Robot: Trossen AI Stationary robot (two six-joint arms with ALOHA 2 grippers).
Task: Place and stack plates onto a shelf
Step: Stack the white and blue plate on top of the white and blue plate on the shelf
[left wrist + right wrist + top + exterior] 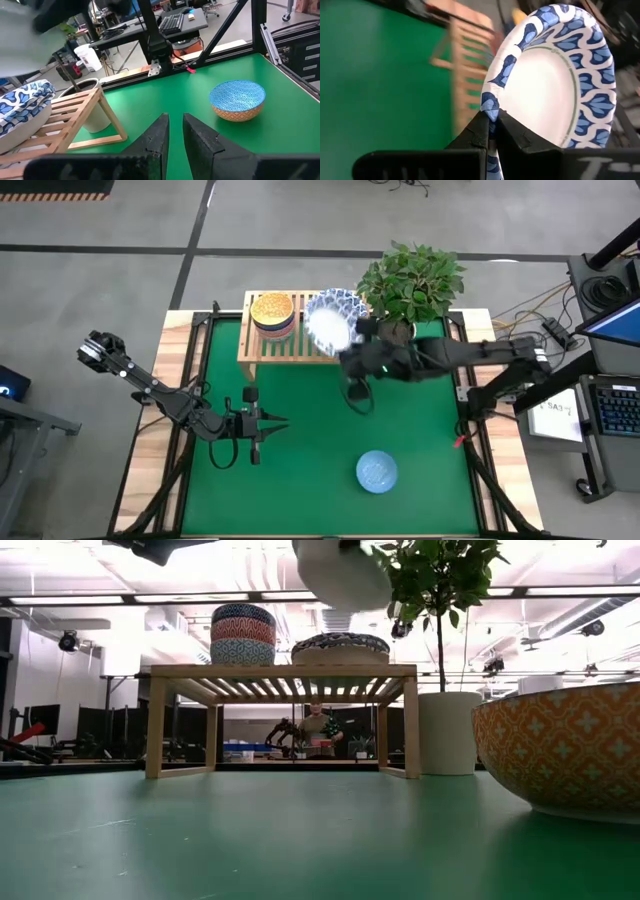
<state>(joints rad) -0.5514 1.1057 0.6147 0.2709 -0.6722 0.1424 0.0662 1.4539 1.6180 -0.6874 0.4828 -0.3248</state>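
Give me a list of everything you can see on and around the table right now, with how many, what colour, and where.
Shelf: one, light wood, slatted, at the table's far edge.
Stacked bowls: one stack, orange-yellow one on top, on the shelf's left part.
Stacked plates: one stack, white with blue patterned rims, on the shelf's right part.
Held plate: one, white with blue rim, pinched in the right gripper above the shelf.
Loose bowl: one, blue patterned inside, orange outside, on the green mat nearest the front.
Potted plant: one, green leaves, white pot, right of the shelf.
Left gripper: empty, fingers nearly together, hovers over the mat's left.
Right gripper: shut on the plate's rim.
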